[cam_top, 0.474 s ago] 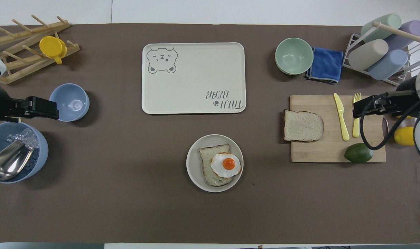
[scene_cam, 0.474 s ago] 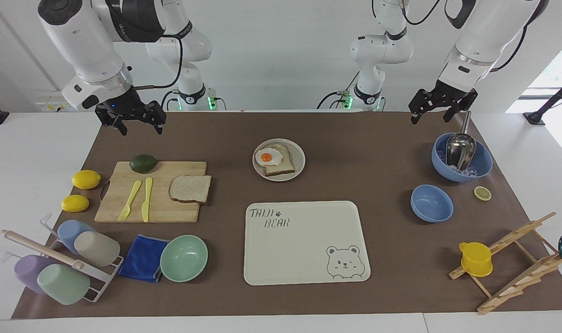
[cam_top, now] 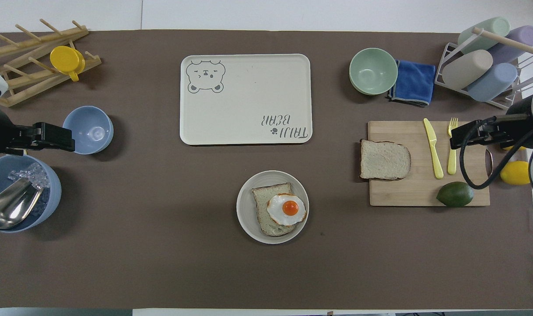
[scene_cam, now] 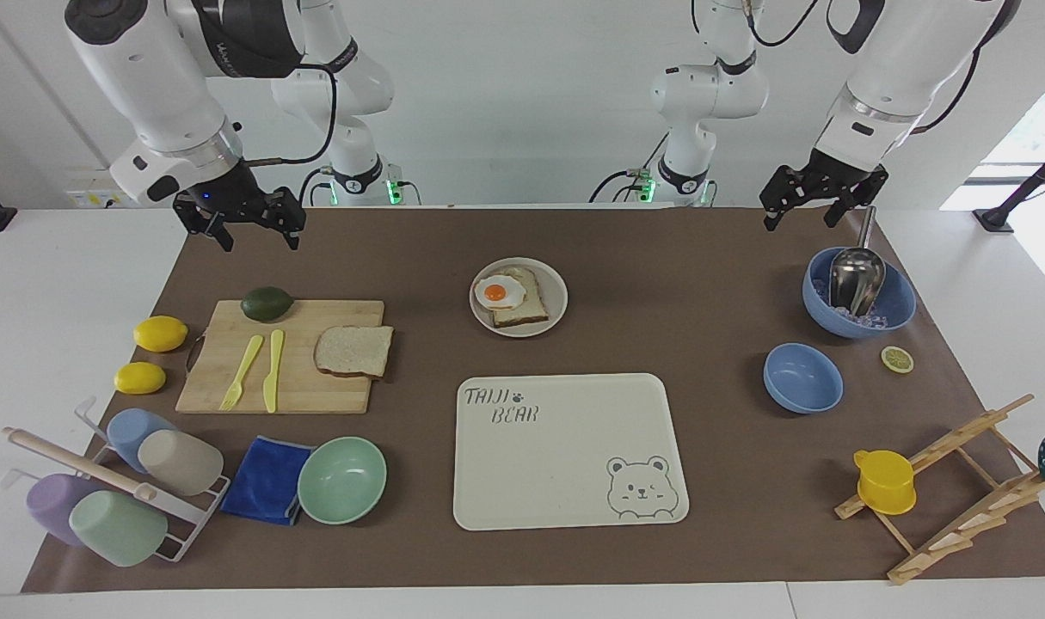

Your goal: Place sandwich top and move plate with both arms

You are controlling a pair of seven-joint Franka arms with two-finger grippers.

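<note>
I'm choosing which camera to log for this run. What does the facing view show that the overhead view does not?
Only the facing view shows the arms' bases and upper links, both grippers hanging clear above the table, the right gripper up near the cutting board's end, the left gripper above the ice bowl, and a lemon slice. Only the overhead view looks straight down on the fried egg. Both show the sandwich top on the board, the plate and the tray.
</note>
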